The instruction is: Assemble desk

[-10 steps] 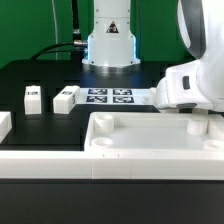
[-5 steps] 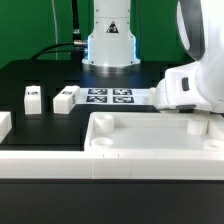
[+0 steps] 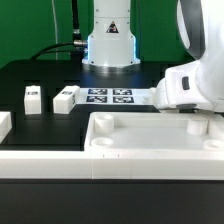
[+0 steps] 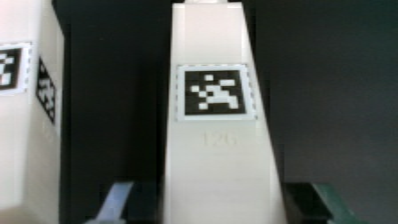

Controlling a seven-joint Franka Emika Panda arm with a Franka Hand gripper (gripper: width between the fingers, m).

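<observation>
1. You have the tabletop (image 3: pixel 150 132) in the foreground of the exterior view. It is a white plastic tray, shallow and rectangular, with a smooth matte surface, rounded walls and a round socket showing in each near corner.
2. In front of it a long white rail (image 3: pixel 40 163) runs across the black table (image 3: pixel 40 75).
3. Two short legs lie well apart from the tabletop, towards the exterior view's left. One (image 3: pixel 33 97) and the other (image 3: pixel 65 99) are both square-section white blocks, each with a small dark tag.
4. The marker board (image 3: pixel 110 96) lies flat between those legs and the arm, in front of the robot base (image 3: pixel 109 45).
5. The gripper (image 3: pixel 205 105) is low at the tabletop's far wall on the exterior view's right, and that wall partly hides it.
6. In the wrist view, the gripper (image 4: pixel 222 195) straddles one leg (image 4: pixel 217 150). This leg is a long, straight white bar with flat faces, and a black-and-white square tag sits on its upper face.
7. The fingers (image 4: pixel 119 200) stand closed on either side of the leg, with each finger against the plastic. Note the pincer as partly closed and gripping the leg.
8. A second white tagged piece (image 4: pixel 18 90) lies parallel to the leg and just beside it. You cannot tell from this crop which part it is.
9. Against the frames from 1.0 s and 0.5 s ago, you will find no visible shift. The arm, tabletop, legs and board all sit where they did.
</observation>
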